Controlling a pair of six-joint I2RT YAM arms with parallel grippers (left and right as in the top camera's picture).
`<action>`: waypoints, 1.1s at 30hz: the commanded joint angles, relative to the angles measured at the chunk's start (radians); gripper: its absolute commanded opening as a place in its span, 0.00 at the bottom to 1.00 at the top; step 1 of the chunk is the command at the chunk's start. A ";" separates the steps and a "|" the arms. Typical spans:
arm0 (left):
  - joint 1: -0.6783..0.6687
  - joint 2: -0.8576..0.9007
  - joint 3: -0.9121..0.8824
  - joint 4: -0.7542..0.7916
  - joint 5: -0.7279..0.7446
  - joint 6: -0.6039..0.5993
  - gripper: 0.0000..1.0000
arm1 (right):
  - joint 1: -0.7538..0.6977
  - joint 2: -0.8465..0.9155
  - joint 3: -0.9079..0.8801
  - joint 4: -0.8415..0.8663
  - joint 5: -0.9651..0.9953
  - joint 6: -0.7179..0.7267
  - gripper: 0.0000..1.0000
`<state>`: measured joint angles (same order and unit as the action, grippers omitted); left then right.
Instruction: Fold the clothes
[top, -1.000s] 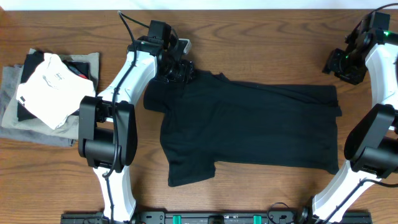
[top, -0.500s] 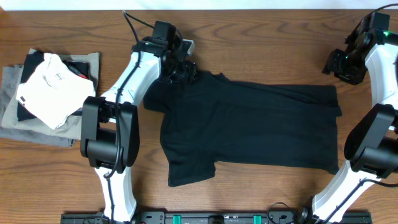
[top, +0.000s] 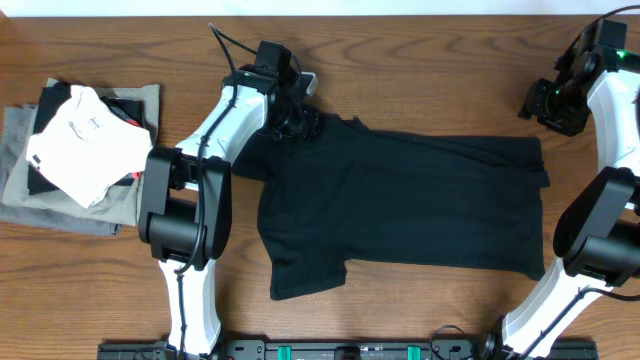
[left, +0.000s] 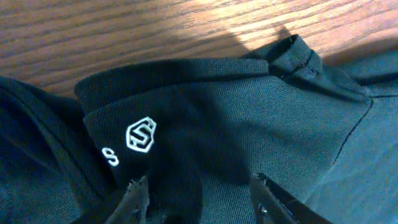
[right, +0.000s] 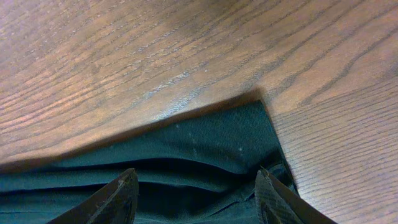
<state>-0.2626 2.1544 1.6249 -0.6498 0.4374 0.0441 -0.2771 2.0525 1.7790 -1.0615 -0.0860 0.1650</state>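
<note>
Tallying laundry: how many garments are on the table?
3 at least: black T-shirt spread mid-table; white folded garment at left; grey-olive folded garment beneath it; dark layers between may hide more.

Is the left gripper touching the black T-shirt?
Cannot tell. In the left wrist view the left gripper straddles a fold of the black T-shirt near its collar, but neither contact nor a gap shows plainly.

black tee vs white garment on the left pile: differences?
The black T-shirt lies spread out flat, covering far more area than the white garment, folded on a pile. The left gripper is at the T-shirt's collar; none is near the white garment. Both are cloth.
</note>
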 joint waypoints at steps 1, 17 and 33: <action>0.005 0.016 0.009 0.010 -0.012 -0.012 0.49 | 0.003 -0.005 -0.008 -0.001 0.008 -0.018 0.58; 0.005 -0.015 0.009 0.022 -0.012 -0.012 0.06 | 0.003 -0.005 -0.008 -0.006 0.008 -0.018 0.57; 0.005 -0.121 0.009 -0.127 -0.011 0.000 0.06 | 0.003 -0.005 -0.008 -0.009 0.008 -0.018 0.56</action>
<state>-0.2626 2.1151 1.6249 -0.7609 0.4335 0.0273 -0.2771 2.0525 1.7782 -1.0687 -0.0856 0.1635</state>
